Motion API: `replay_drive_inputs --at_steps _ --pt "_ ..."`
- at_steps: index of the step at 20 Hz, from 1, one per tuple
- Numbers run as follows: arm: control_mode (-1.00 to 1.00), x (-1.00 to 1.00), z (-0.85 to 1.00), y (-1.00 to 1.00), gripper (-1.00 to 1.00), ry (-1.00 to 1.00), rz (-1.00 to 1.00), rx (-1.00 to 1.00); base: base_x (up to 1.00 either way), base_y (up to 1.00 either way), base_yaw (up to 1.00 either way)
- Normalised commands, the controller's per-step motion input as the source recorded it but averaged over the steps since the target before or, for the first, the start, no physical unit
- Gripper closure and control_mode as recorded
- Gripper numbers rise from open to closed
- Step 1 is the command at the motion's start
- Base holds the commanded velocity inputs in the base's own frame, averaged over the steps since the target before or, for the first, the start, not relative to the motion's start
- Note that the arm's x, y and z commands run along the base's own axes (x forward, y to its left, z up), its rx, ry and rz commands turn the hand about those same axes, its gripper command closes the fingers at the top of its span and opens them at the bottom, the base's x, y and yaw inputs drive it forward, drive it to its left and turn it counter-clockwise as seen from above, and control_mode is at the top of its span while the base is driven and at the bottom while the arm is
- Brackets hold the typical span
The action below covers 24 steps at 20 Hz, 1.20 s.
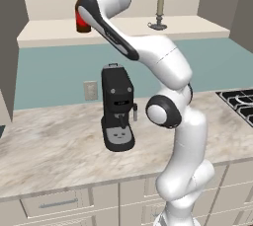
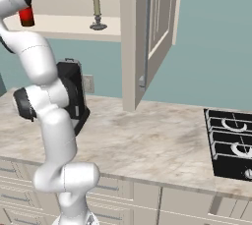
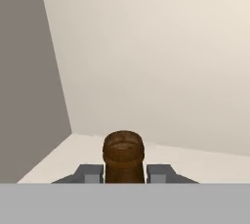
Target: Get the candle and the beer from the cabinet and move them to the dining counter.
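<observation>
The beer point(image 1: 82, 21) is a dark brown bottle with a red label, standing at the left end of the shelf in the open cabinet point(image 1: 128, 26). My gripper point(image 3: 124, 171) is shut on the beer's neck point(image 3: 124, 157), one fingertip on each side below the cap. From the right base view the beer point(image 2: 26, 16) is partly hidden behind my arm. The candle point(image 1: 159, 13), a beige taper in a dark holder, stands upright further right on the same shelf, apart from the gripper; it also shows as the candle point(image 2: 97, 12). The dining counter is out of view.
A black coffee machine point(image 1: 117, 109) stands on the marbled worktop point(image 1: 49, 146) directly below the shelf. The open cabinet door point(image 2: 147, 37) juts out to the right of the arm. A black stove point(image 2: 231, 140) lies at the worktop's right end.
</observation>
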Motion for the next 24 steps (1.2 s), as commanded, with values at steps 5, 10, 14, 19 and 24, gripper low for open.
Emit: replay_drive_inputs --at_steps 5,10,14,19,24 --pt "-1.0 -0.37 -0.14 -0.37 1.0 0.0 -0.01 -0.01 0.0 0.0 0.0" --pt "-1.0 -0.32 -0.56 -0.58 1.0 0.0 -0.01 0.0 0.0 0.0 0.0" --pt "-1.0 -0.39 -0.69 -0.53 1.0 0.0 0.0 -0.01 0.0 0.0 0.0" --pt "-1.0 -0.61 -0.67 -0.61 1.0 0.0 0.0 0.0 0.0 0.0 0.0" --pt "-1.0 -0.73 -0.36 -0.74 1.0 0.0 0.0 0.0 0.0 0.0 0.0"
